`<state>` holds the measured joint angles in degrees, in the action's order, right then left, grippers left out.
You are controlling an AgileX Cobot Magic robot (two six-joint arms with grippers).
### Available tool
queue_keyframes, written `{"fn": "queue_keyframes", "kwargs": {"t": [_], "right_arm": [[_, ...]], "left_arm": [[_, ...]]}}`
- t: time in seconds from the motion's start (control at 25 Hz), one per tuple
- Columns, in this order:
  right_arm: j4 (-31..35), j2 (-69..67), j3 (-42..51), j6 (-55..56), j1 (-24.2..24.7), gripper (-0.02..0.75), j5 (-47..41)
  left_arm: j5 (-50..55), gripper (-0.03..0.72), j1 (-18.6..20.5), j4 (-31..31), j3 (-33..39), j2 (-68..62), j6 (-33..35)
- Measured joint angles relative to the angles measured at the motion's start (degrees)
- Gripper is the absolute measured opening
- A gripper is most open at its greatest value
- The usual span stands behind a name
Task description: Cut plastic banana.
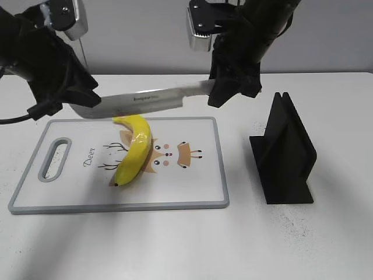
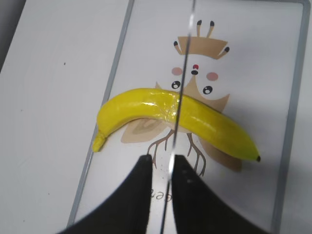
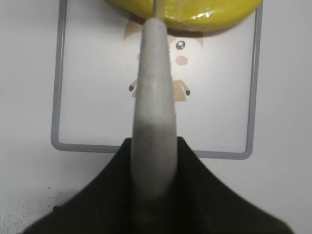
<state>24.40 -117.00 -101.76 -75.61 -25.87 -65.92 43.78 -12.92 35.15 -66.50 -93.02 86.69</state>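
The plastic banana (image 1: 135, 151) lies slantwise on the white cutting board (image 1: 192, 186), over its deer drawing. A knife (image 1: 145, 100) hangs level above the banana's far end. My right gripper (image 1: 224, 93) is shut on its grey handle (image 3: 155, 87). My left gripper (image 1: 81, 108) is letting go of the blade's tip. In the left wrist view the thin blade (image 2: 187, 39) runs between the jaws (image 2: 162, 163), against one finger, and crosses over the banana (image 2: 136, 105). In the right wrist view the banana (image 3: 204, 12) shows beyond the handle, at the top edge.
A black knife holder (image 1: 285, 154) stands on the white table to the right of the board. The board has a grey rim and a handle slot (image 1: 55, 158) at its left end.
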Motion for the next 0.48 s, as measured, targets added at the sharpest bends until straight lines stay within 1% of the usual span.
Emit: {"fn": "queue_keyframes", "kwargs": {"t": [0.04, 0.08, 0.12, 0.16, 0.24, 0.32, 0.4, 0.48], "right_arm": [[-0.5, 0.0, 0.0, 0.0, 0.1, 0.162, -0.3], [-0.7, 0.0, 0.0, 0.0, 0.1, 0.161, -0.5], [-0.8, 0.0, 0.1, 0.0, 0.1, 0.161, -0.7], [-0.8, 0.0, 0.0, 0.0, 0.1, 0.161, -0.8], [-0.8, 0.0, 0.0, 0.0, 0.1, 0.160, -0.9], [-0.8, 0.0, 0.0, 1.0, 0.1, 0.160, -1.0], [-1.3, 0.0, 0.0, 5.3, 0.1, 0.160, -0.8], [-3.3, 0.0, -0.3, 11.2, 0.1, 0.160, -0.8]], "left_arm": [[-0.2, 0.383, 0.1, 1.0, 0.0, 0.0, -0.1], [-0.5, 0.484, 0.1, 1.9, 0.0, 0.0, -0.1], [-0.7, 0.557, 0.1, 2.9, 0.0, 0.0, -0.3], [-1.0, 0.593, 0.2, 3.7, 0.0, 0.0, -0.3], [-1.2, 0.625, 0.2, 4.9, 0.0, 0.0, -0.6], [-1.4, 0.636, 0.2, 5.4, 0.0, 0.6, -1.8], [-1.6, 0.639, 0.3, 5.5, 0.0, 1.7, -4.4], [-2.3, 0.639, 0.6, 5.6, 0.0, 3.0, -8.0]]}}
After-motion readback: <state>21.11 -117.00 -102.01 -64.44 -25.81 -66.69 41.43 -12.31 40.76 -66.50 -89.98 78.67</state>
